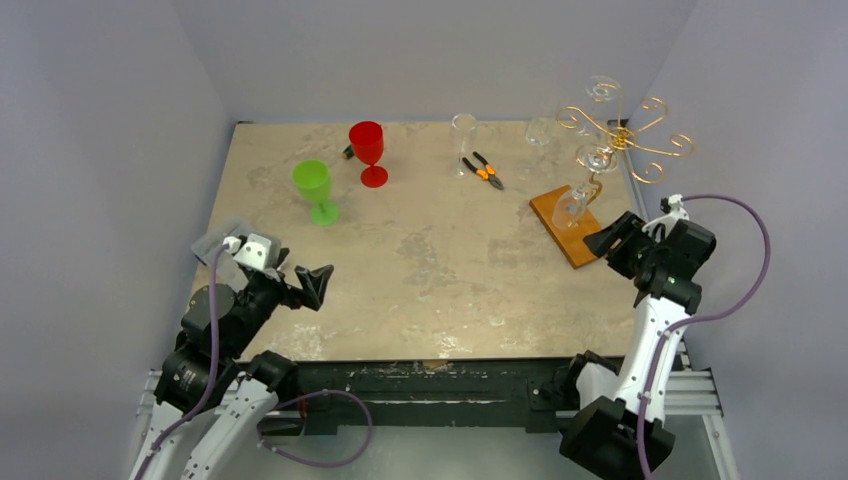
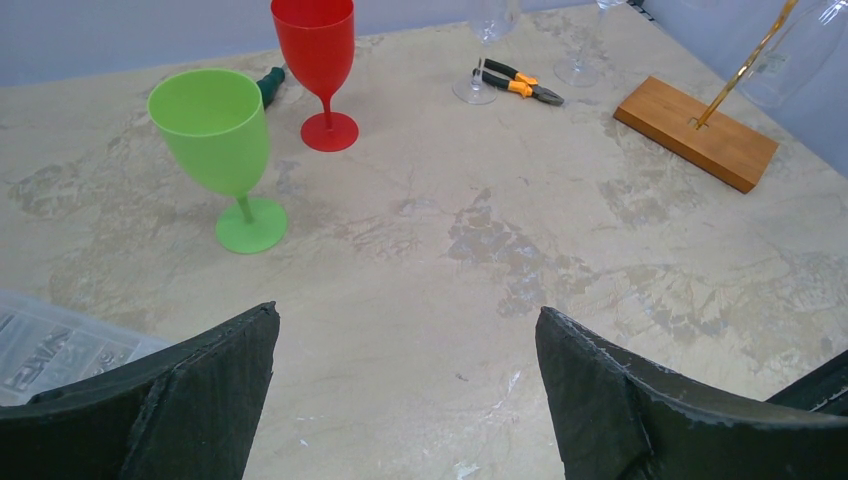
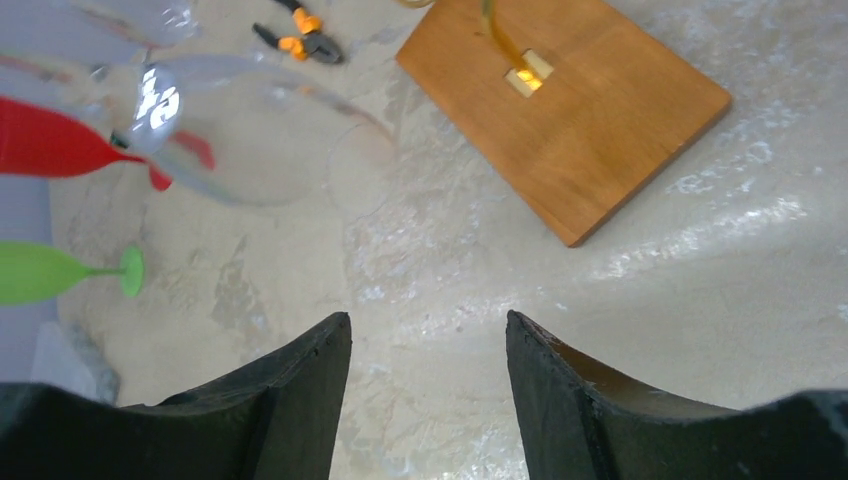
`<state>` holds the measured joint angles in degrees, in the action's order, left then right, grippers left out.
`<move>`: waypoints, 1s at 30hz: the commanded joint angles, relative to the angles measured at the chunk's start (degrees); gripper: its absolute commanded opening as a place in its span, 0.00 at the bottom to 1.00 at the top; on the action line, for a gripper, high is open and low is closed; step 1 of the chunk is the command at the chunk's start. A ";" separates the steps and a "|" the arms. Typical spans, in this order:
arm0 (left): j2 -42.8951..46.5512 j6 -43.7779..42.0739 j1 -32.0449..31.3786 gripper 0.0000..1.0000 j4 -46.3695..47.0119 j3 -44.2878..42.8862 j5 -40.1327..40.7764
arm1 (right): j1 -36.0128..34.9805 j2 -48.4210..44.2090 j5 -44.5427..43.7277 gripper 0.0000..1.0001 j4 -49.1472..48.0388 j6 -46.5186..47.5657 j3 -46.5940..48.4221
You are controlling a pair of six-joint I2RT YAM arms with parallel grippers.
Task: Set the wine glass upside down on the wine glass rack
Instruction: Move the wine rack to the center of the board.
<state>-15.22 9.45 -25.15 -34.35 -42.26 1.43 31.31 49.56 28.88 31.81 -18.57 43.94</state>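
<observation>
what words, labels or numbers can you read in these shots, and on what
No text can be read with confidence.
Plastic bag: grey print, too blurred to read.
Clear glass: a white patch on its side, either print or glare, not legible.
Pliers, red cup, green cup, wooden base: no markings visible.

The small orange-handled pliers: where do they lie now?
In the top view the pliers lie near the far edge of the table, beside the tall clear glass, left of the orange-brown wooden rack base.
</observation>
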 commanded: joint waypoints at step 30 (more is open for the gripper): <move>-3.55 -0.13 0.31 0.96 2.02 0.42 2.35 | -39.44 5.94 16.82 0.56 10.72 24.60 31.55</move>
<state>-17.80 9.45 -25.15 -34.00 -42.26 2.42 -4.19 53.01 48.21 40.03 -1.41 67.16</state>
